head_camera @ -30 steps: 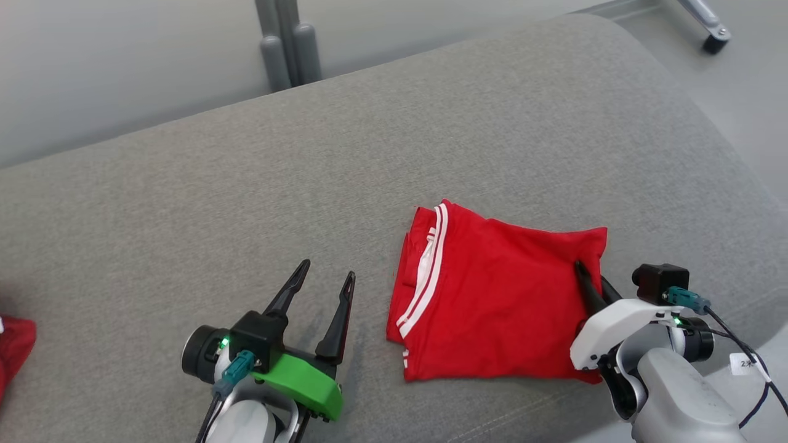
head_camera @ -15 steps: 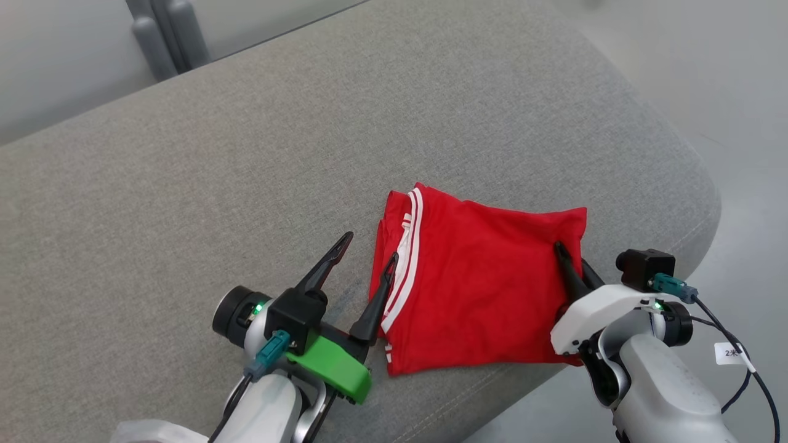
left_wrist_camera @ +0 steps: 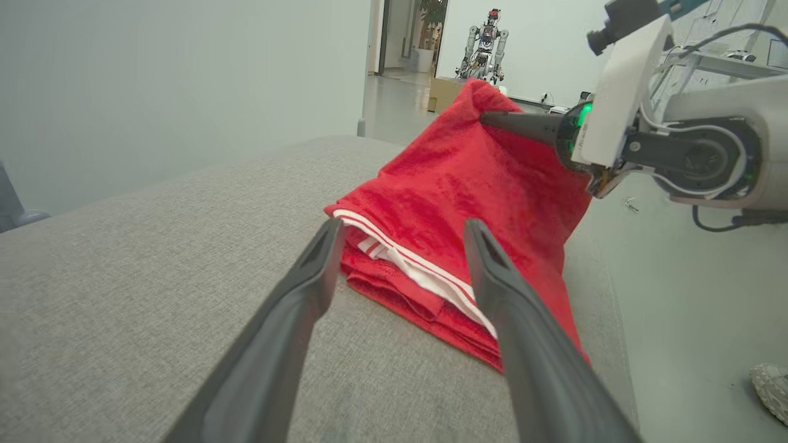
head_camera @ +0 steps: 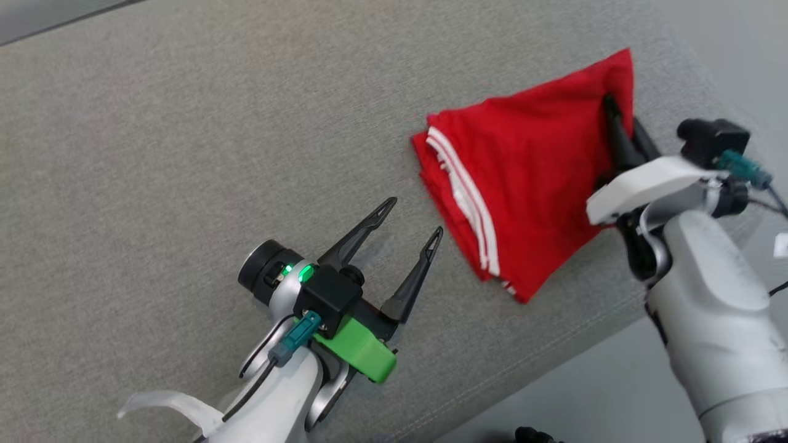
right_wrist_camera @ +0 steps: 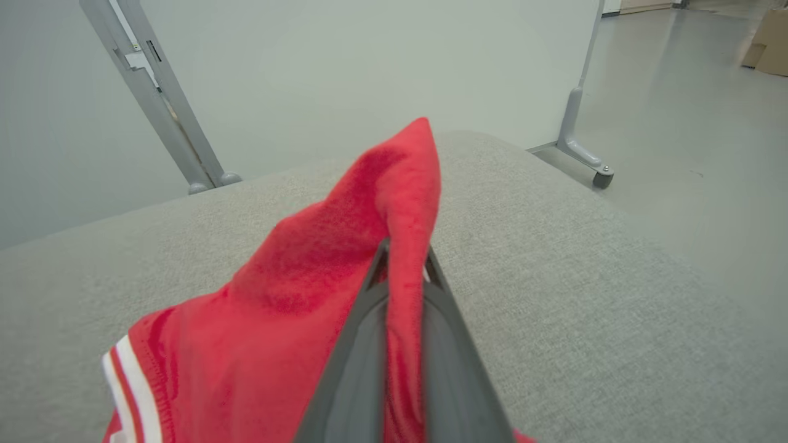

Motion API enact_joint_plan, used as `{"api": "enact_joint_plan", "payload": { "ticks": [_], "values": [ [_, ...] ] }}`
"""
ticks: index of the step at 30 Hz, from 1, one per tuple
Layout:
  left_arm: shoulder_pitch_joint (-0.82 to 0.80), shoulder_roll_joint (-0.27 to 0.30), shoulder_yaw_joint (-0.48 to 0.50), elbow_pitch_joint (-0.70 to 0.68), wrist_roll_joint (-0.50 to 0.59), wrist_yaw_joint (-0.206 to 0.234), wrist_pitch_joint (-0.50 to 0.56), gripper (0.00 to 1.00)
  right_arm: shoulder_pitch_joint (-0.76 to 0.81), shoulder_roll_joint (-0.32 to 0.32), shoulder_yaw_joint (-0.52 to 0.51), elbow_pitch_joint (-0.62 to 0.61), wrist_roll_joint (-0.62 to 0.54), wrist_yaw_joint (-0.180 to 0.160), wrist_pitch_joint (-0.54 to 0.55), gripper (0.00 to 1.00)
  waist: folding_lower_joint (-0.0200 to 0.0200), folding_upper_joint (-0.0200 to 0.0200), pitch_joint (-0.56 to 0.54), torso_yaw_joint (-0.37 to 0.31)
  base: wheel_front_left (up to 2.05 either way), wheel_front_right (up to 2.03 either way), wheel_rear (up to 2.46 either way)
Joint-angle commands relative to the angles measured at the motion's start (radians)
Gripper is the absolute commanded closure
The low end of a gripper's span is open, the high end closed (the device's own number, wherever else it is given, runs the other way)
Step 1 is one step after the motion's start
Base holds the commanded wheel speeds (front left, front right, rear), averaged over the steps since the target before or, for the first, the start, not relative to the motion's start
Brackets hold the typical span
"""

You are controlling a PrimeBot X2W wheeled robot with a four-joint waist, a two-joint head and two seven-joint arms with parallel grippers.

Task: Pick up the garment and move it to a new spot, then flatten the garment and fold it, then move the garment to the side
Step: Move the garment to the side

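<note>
A folded red garment (head_camera: 523,184) with white stripes lies on the grey cushion (head_camera: 184,123), near its right edge. My right gripper (head_camera: 622,114) is shut on the garment's far right corner and holds it raised above the cushion; the rest trails down to the surface. In the right wrist view, the red cloth (right_wrist_camera: 320,264) is pinched between the gripper's (right_wrist_camera: 406,252) two fingers and peaks above them. My left gripper (head_camera: 414,216) is open and low over the cushion, just left of the striped edge, with nothing between its fingers. In the left wrist view, the gripper (left_wrist_camera: 403,224) points at the garment (left_wrist_camera: 455,178).
The cushion's rounded edge (head_camera: 554,363) runs close under the garment, with grey floor (head_camera: 615,394) beyond it. A grey post foot (right_wrist_camera: 582,154) stands past the cushion. A shoe (left_wrist_camera: 769,381) rests on the floor at the right. Another robot (left_wrist_camera: 486,37) stands far off.
The head camera has swung, shifting the whole picture. My right gripper has raised the garment's corner, tenting the cloth. My left gripper stays open, now a little apart from the striped edge.
</note>
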Motion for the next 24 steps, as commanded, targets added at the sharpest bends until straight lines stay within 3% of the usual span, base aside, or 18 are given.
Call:
{"api": "enact_joint_plan", "payload": {
  "ticks": [1, 13, 24],
  "values": [
    [-0.025, 0.015, -0.005, -0.006, 0.009, -0.002, 0.000, 0.00, -0.032, -0.020, -0.013, 0.005, -0.009, -0.002, -0.003, 1.00, -0.0001, -0.0001, 0.085, 0.082, 0.00, 0.00, 0.00],
    [-0.070, 0.024, -0.062, -0.037, 0.028, -0.002, 0.000, 0.00, -0.301, -0.234, -0.192, 0.194, -0.117, -0.002, -0.003, 1.00, -0.0001, -0.0001, 0.184, 0.245, 0.00, 0.00, 0.00],
    [-0.066, 0.022, -0.052, -0.084, 0.060, -0.002, 0.000, 0.00, -0.387, -0.370, -0.397, 0.348, -0.314, -0.002, -0.003, 1.00, -0.0001, -0.0001, 0.206, 0.306, 0.00, 0.00, 0.00]
  ]
}}
